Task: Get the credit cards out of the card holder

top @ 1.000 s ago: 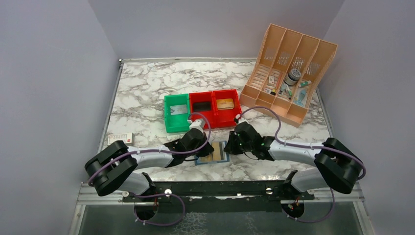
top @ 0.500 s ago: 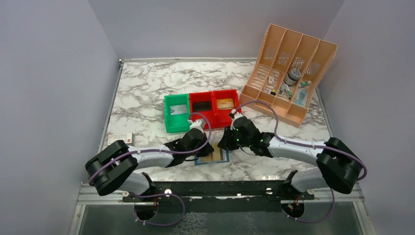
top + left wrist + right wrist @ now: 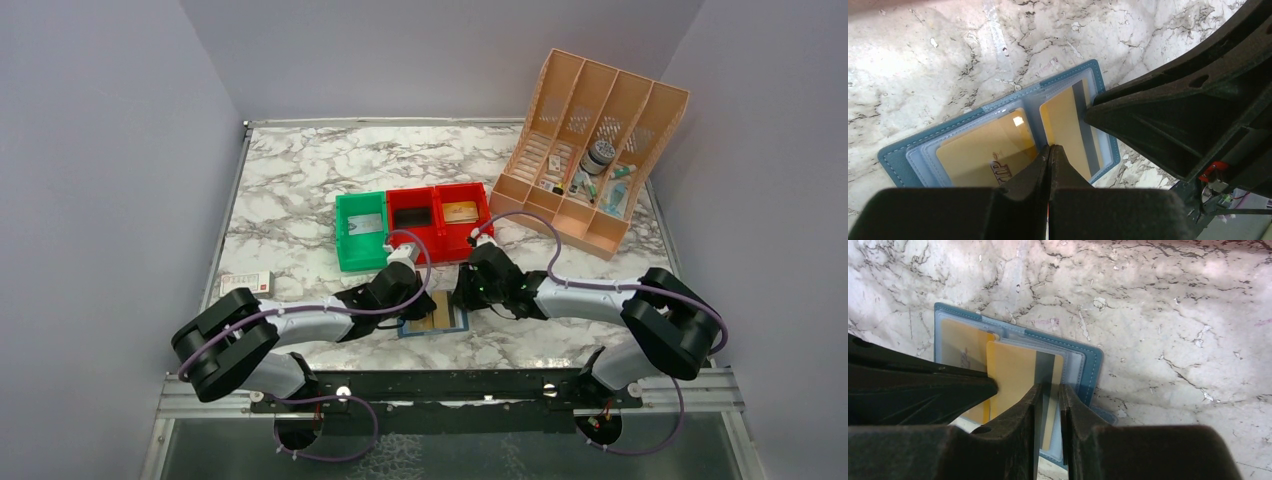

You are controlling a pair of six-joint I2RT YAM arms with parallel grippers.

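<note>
Find card holder (image 3: 436,320) lying open, inner faces up, on marble surface (image 3: 300,180) near front edge, betw. both arms, apart from bins

Note L tool (image 3: 1049,149) closed, fingers together w/ no gap, tips down on holder at centre fold; nothing clamped

Note R tool (image 3: 1049,388) w/ fingers a narrow slit apart, tips down at striped gold card (image 3: 1013,371); card face seen through slit, not clamped betw. fingers. In L wrist view, see R tool finger touching card's striped edge

See striped gold card on right panel of holder, overlapping edge of plain gold card (image 3: 978,150) in R wrist view; cannot tell how far out of its pocket. See plain gold card seated in other panel under clear window

Beyond holder, find three bins touching in a row: green bin (image 3: 360,240) w/ grey card (image 3: 366,222) inside; middle red bin (image 3: 411,235), interior dark, contents not discernible; right red bin (image 3: 462,232) w/ tan card (image 3: 460,211) inside

Note white-and-red box (image 3: 246,282) flat on surface at left edge; peach file rack (image 3: 590,150) at far right corner w/ small items in slots
</note>
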